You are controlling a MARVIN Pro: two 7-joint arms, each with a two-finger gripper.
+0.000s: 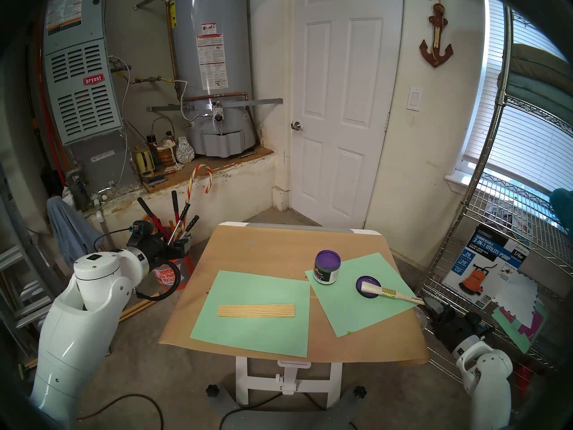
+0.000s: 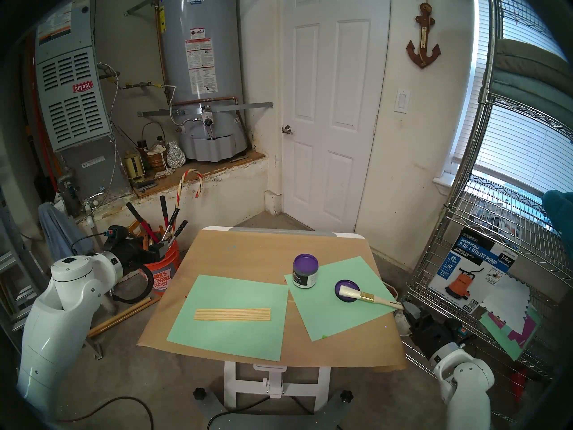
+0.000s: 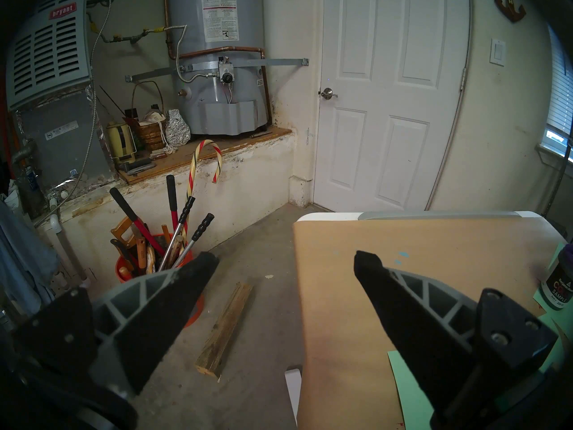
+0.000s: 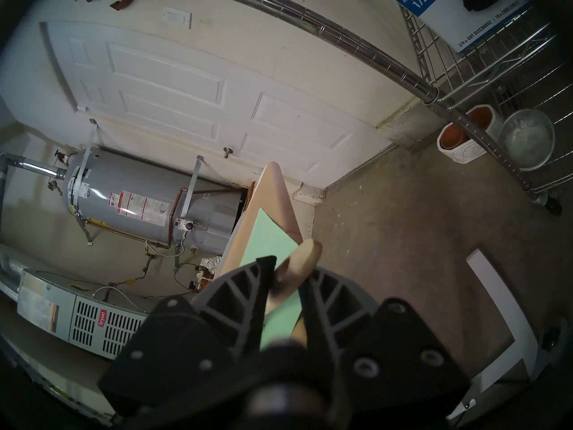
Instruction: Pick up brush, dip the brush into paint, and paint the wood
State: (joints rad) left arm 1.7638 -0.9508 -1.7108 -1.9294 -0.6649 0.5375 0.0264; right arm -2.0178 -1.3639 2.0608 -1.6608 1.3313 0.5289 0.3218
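The left tool (image 3: pixel 285 265) hangs off the counter's (image 1: pixel 248 249) 9 o'clock side with its jaws wide apart and nothing in them, so it is out of the way. The wood (image 1: pixel 256 311) lies flat on the left green sheet (image 1: pixel 235 342), bare and yellow. Near the counter's 2 o'clock, the open paint (image 1: pixel 327 258) jar stands with its lid (image 1: pixel 367 288) just beside it. The brush (image 1: pixel 391 293) rests with its white bristles on that lid and its handle pointing toward 4 o'clock, over the right green sheet (image 1: pixel 350 311). The right tool (image 4: pixel 288 274) is squeezing in on only the very end of the handle, though I cannot tell if it is fully tight. With such a small hold, I think the brush could tip, spin or slip out when lifted. It could also drag the lid or the loose sheet along and bump the jar.
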